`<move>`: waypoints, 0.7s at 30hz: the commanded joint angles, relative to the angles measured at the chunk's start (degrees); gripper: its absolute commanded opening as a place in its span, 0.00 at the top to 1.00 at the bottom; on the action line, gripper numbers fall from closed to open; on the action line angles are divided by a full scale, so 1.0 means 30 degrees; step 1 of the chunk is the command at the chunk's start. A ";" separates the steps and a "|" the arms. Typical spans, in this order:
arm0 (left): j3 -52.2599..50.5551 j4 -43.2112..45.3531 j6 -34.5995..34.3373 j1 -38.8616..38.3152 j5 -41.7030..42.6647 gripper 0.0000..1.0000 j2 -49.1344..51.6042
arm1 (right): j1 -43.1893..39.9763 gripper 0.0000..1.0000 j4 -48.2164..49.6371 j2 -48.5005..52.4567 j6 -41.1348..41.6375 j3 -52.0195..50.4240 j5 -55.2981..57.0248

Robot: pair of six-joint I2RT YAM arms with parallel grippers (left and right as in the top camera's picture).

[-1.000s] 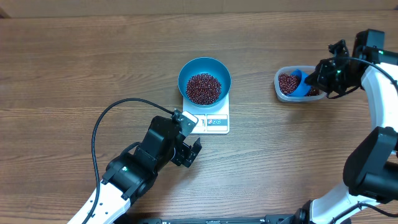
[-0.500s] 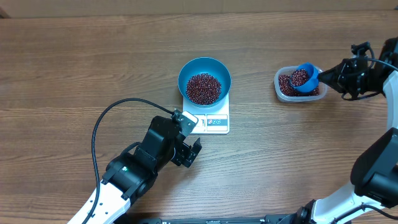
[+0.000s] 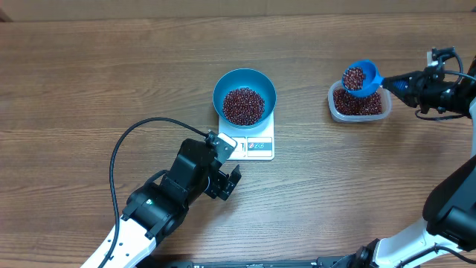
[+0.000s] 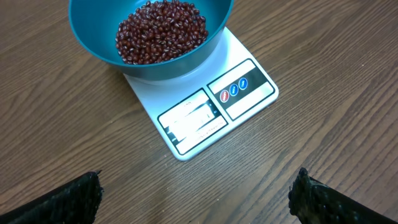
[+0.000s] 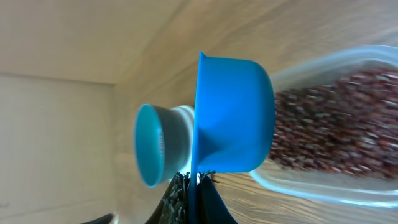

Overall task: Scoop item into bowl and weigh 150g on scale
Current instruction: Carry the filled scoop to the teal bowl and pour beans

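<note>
The teal bowl (image 3: 226,83) stands on the white scale (image 3: 256,147) and holds a heap of red-brown beans (image 3: 244,105). In the left wrist view the bowl (image 4: 93,53) and the scale (image 4: 214,112) lie just ahead of my left gripper (image 4: 196,190). That gripper is open with bare table between its fingers. My right gripper (image 3: 404,83) is shut on the handle of a blue scoop (image 3: 374,74). The scoop is loaded with beans and hangs above the far edge of a clear tub (image 3: 335,112). In the right wrist view the scoop (image 5: 233,115) fills the middle.
The clear tub holds more beans (image 3: 358,103) at the right side of the table. A black cable (image 3: 123,149) loops from the left arm over the table, left of the scale. In the right wrist view the bowl (image 5: 149,146) shows small beyond the scoop.
The right gripper has lifted the scoop out of the tub's beans and drawn back to the right; the scoop now rides tilted and partly full. The left arm has not moved.
</note>
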 commanded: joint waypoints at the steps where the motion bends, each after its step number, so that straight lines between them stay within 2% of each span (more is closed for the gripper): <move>1: -0.0124 0.0044 -0.0117 0.0102 0.0102 0.00 -0.0226 | -0.0036 0.96 0.0044 -0.0087 -0.0539 0.0408 -0.3351; 5: -0.0124 0.0044 -0.0117 0.0102 0.0102 0.00 -0.0233 | 0.0000 0.96 0.0044 -0.0087 -0.0539 0.0408 -0.5887; 10: -0.0124 0.0044 -0.0117 0.0102 0.0102 0.00 -0.0233 | 0.0736 0.96 -0.0029 -0.0095 -0.0525 0.0408 -0.6251; 21: -0.0124 0.0044 -0.0117 0.0102 0.0102 0.00 -0.0233 | 0.5326 0.96 0.0452 -0.0466 -0.0342 0.0415 -0.6229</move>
